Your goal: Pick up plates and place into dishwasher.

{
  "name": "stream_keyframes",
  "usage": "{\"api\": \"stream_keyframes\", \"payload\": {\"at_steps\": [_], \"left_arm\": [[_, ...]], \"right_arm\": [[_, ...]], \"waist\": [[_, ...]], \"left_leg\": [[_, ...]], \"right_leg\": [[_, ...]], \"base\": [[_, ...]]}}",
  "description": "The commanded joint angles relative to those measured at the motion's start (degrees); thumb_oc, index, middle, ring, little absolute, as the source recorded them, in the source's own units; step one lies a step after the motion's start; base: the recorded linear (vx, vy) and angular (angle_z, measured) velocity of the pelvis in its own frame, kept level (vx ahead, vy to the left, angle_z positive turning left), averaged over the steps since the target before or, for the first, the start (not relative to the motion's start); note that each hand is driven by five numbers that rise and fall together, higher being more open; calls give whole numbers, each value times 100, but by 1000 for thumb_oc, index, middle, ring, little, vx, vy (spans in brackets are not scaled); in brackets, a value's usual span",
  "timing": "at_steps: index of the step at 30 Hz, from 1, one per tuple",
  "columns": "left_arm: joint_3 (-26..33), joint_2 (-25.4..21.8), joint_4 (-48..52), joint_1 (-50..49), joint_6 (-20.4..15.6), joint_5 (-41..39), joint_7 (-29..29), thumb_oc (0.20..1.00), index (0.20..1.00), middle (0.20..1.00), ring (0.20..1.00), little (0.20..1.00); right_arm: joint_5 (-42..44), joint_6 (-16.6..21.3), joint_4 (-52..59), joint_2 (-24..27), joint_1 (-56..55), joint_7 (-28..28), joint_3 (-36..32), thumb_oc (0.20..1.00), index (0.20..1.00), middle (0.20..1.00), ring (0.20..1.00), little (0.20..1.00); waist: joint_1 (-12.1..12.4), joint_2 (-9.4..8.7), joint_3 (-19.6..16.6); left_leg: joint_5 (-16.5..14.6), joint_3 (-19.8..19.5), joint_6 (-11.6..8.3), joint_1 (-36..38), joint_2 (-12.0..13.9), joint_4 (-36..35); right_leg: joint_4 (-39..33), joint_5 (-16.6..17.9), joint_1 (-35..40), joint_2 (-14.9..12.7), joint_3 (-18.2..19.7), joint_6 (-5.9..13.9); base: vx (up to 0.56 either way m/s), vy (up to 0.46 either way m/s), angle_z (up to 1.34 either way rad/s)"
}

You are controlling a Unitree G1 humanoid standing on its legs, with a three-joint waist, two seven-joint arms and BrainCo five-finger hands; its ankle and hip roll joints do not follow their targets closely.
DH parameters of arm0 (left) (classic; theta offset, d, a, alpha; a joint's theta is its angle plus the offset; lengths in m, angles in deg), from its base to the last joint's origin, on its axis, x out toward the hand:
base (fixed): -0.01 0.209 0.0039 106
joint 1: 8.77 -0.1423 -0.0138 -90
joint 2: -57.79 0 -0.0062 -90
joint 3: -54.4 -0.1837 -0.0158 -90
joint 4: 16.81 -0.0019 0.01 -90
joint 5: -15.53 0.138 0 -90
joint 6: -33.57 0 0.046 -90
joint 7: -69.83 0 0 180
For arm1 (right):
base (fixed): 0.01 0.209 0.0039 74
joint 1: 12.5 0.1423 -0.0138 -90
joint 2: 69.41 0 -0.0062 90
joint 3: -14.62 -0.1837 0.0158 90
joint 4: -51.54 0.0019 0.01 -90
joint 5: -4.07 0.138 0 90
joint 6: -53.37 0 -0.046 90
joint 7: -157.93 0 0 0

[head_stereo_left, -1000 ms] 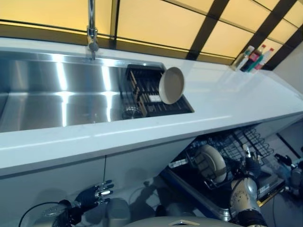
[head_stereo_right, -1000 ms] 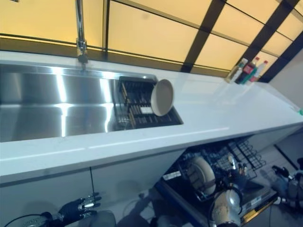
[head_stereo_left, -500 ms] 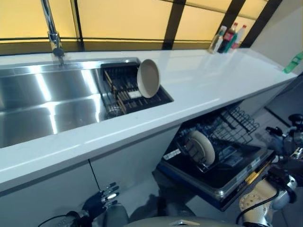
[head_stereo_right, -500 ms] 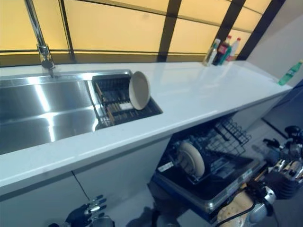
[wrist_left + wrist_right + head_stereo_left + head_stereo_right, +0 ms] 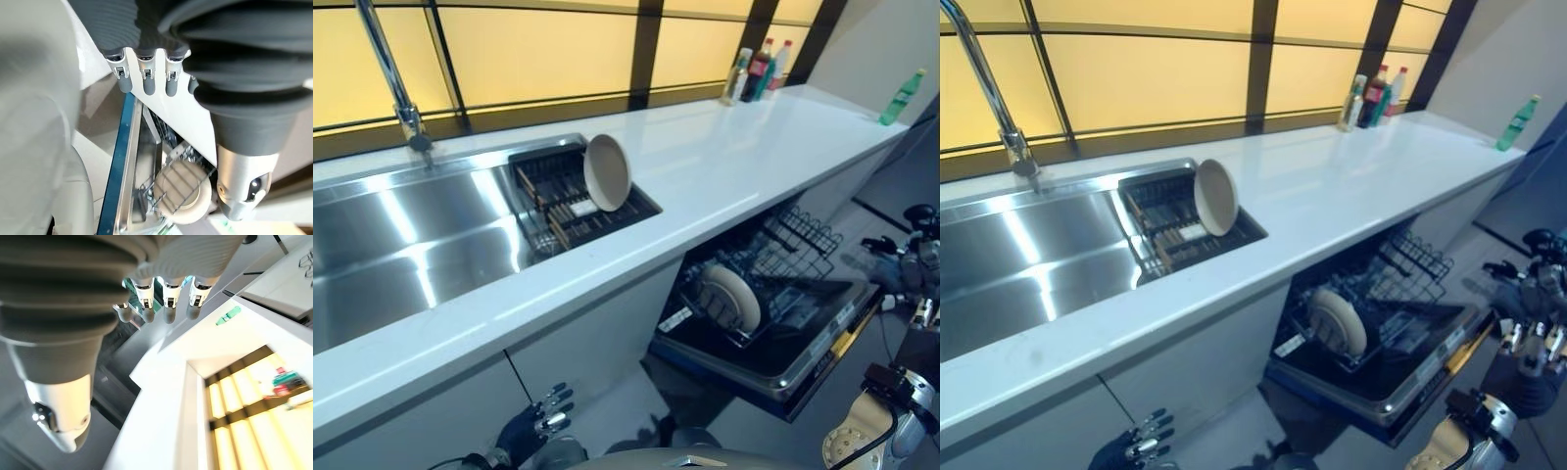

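Setting: a long white counter (image 5: 724, 166) ran beneath yellow-lit windows, with a steel sink (image 5: 401, 245) set into its left part and a tall faucet (image 5: 396, 93) at the back edge.
Sink rack: a dark dish rack (image 5: 573, 201) sat at the sink's right end, beside the counter.
Plate in rack: a cream plate (image 5: 607, 172) stood on edge in that rack, tilted.
Dishwasher: the dishwasher (image 5: 773, 323) below the counter stood open, its door down and its lower wire basket (image 5: 1371, 318) pulled out.
Plate in dishwasher: a second cream plate (image 5: 729, 299) stood upright among the basket's wires, near the basket's left side; the left wrist view showed it too (image 5: 183, 198).
Bottles: a cluster of bottles (image 5: 759, 69) stood at the counter's far back; a green bottle (image 5: 899, 96) stood alone at the counter's far right end.
Left hand: the left hand (image 5: 536, 428) hung low in front of the cabinet, fingers straight and relaxed, holding nothing.
Right hand: the right hand (image 5: 1533, 338) was raised at the right edge, beyond the open door, fingers loosely extended and empty, clear of the basket.
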Motion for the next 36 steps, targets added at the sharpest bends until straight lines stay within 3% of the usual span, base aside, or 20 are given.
{"api": "stream_keyframes", "payload": {"at_steps": [1,5,11,20,23,27,29,32,35,36], "left_arm": [[-224,-46,788,305,-492,-139,310,1000,1000,1000,1000,1000],[-537,-174,1218,535,-579,-219,499,1000,1000,1000,1000,1000],[-1069,-257,1549,1048,-513,-397,890,1000,1000,1000,1000,1000],[-1910,-687,2609,2218,-317,-829,1811,1000,1000,1000,1000,1000],[-2133,-849,3004,2707,-275,-1022,1739,1000,1000,1000,1000,1000],[-2015,-763,3304,3095,-274,-1628,1442,1000,1000,1000,1000,1000],[-1594,-431,3440,3238,-239,-2351,966,1000,1000,1000,1000,1000],[-954,77,3385,3206,-307,-2843,599,1000,1000,1000,1000,1000],[-555,277,3592,3006,-823,-2526,390,1000,1000,1000,1000,1000],[-387,259,3808,2918,-1032,-2447,75,1000,1000,1000,1000,1000]], "right_arm": [[-1139,-65,206,612,349,-671,281,1000,1000,1000,1000,1000],[-1660,-312,-5,799,468,-875,651,1000,1000,1000,1000,1000],[-1169,-365,-210,883,763,-427,1249,1000,1000,1000,1000,1000],[-1337,-470,-326,856,1484,-594,1578,1000,1000,1000,1000,1000],[-1211,-481,-343,784,1608,-536,1569,1000,1000,1000,1000,1000],[-693,-625,-195,674,1616,-34,1593,1000,1000,1000,1000,1000],[137,-951,-12,504,1540,883,1622,1000,1000,1000,1000,1000],[838,-1362,227,303,1411,1651,1648,1000,1000,1000,1000,1000],[892,-1484,432,271,1383,1798,1706,1000,1000,1000,1000,1000],[998,-1504,526,295,1391,1839,1752,1000,1000,1000,1000,1000]], "waist": [[-95,368,84],[-160,460,-1],[-305,598,-105],[-556,831,-135],[-598,887,-178],[-603,902,-244],[-546,876,-304],[-424,813,-375],[-260,743,-426],[-177,713,-422]], "left_leg": [[0,-156,141,775,-118,-895],[65,-151,95,866,-155,-1092],[69,-36,74,1004,-216,-1296],[28,137,78,1186,-260,-1441],[71,87,73,1196,-299,-1526],[93,47,72,1197,-349,-1592],[115,22,66,1191,-381,-1645],[156,-74,48,1171,-408,-1717],[182,-219,15,1127,-429,-1731],[186,-271,2,1107,-432,-1718]], "right_leg": [[277,540,0,431,-275,-83],[144,403,60,462,-239,-148],[-7,321,76,488,-110,-222],[55,387,16,492,78,-183],[69,416,21,490,107,-170],[111,478,-20,465,114,-160],[121,513,-41,427,71,-182],[93,477,-14,410,-24,-221],[38,381,56,407,-143,-275],[33,336,78,402,-212,-295]], "base": [[-134,122,-6],[-106,113,-13],[-71,86,-11],[-49,62,-19],[-34,32,-5],[-18,11,0],[-30,24,4],[-37,17,8],[-49,13,27],[-52,20,32]]}}
